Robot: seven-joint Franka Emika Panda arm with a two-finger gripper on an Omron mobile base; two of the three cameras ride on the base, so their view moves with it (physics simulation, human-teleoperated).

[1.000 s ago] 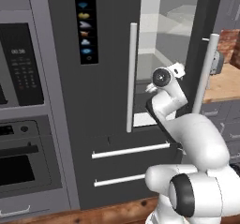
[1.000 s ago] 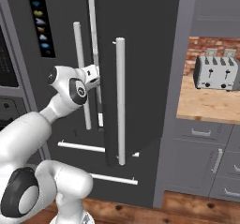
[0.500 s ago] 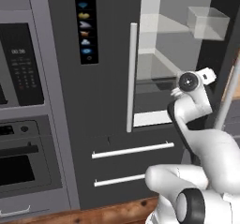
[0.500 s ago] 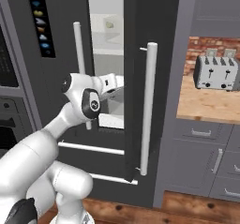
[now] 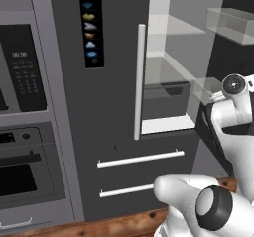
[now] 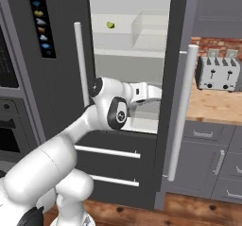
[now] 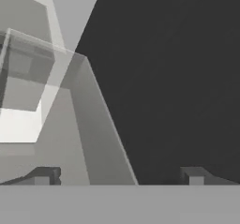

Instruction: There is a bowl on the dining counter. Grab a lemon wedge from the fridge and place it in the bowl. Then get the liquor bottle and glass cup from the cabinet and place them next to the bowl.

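We see the fridge cut off at the top in both base views, so its full height stays out of frame. Its open right door hides the end of our arm in the right base view, and the hand itself can only partly be made out there. In the hand view the hand shows as two dark tips wide apart, most of each tip lost behind the bottom band. A small yellow-green object on the upper shelf is too small for us to identify. The toaster is clipped by the right edge.
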